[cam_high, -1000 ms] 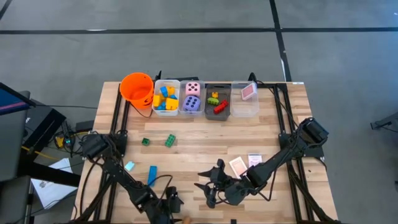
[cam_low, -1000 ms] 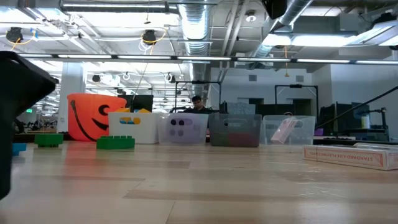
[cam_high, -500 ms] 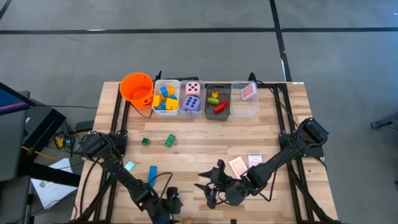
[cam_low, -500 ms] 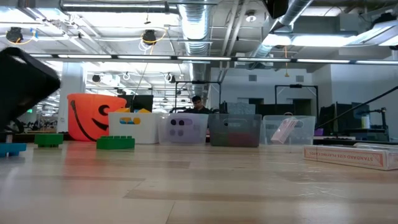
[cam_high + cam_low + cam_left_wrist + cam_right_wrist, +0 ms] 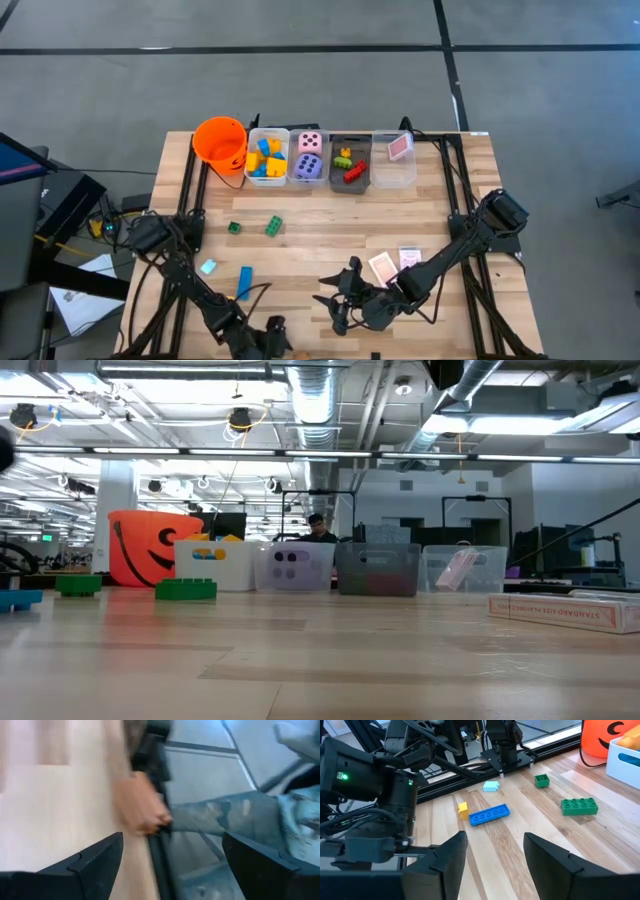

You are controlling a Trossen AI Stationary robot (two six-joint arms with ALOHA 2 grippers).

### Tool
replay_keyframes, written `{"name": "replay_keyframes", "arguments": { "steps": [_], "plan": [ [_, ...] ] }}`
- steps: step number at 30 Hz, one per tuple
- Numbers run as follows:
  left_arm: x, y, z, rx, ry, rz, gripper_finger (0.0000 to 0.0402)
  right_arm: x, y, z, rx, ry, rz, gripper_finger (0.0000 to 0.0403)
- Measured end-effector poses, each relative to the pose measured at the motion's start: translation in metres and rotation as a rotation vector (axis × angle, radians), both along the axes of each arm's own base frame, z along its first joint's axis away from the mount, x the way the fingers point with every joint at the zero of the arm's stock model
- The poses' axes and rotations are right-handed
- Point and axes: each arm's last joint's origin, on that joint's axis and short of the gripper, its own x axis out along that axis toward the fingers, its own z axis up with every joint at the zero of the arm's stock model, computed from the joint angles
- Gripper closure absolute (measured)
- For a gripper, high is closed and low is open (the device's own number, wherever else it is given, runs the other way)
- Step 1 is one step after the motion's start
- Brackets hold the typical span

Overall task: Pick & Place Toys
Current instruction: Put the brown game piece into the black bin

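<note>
A wooden table [image 5: 300, 255] seen from above, with two dark robot arms reaching in from the left and right sides. Along the far edge stand an orange bucket [image 5: 220, 141] and a row of four small bins. The white bin [image 5: 267, 157] beside the bucket holds yellow and blue blocks. The next bin holds a pink die [image 5: 311, 142] and a purple die [image 5: 309, 166]. A grey bin [image 5: 350, 163] holds yellow, green and red blocks, and a clear bin [image 5: 394, 160] at the end of the row holds a pink card [image 5: 399, 148].

Loose toys lie on the table. A small green block [image 5: 234, 228] and a longer green block [image 5: 273, 226] sit side by side in the left middle. Nearer the front lie a light blue block [image 5: 208, 266] and a long blue block [image 5: 245, 281], with a small yellow block [image 5: 463, 810] touching the long blue one. Two pink-white cards [image 5: 383, 266] lie right of centre.

The left gripper [image 5: 268, 343] hangs at the near edge of the table, its jaws wide open and holding nothing. Its wrist view shows a person's hand [image 5: 140, 805] resting on the table edge. The right gripper [image 5: 338, 294] sits raised near the front centre, just left of the cards, its jaws parted and empty, pointing toward the blue blocks.
</note>
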Motion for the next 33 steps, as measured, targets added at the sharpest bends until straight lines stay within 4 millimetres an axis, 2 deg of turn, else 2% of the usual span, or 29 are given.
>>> {"name": "replay_keyframes", "arguments": {
  "steps": [7,18,33],
  "plan": [
    [0.007,0.005,-0.004,0.016,-0.016,0.058,0.0069,0.000,0.000,0.000,0.000,-0.001,-0.001,0.0210],
    [0.014,0.001,-0.025,-0.028,-0.043,0.088,0.0069,0.000,0.000,0.000,0.000,-0.001,-0.001,0.0210],
    [0.020,0.005,-0.026,-0.028,-0.047,0.114,0.0069,0.000,0.000,0.000,0.000,-0.001,-0.001,0.0210]
  ]
}}
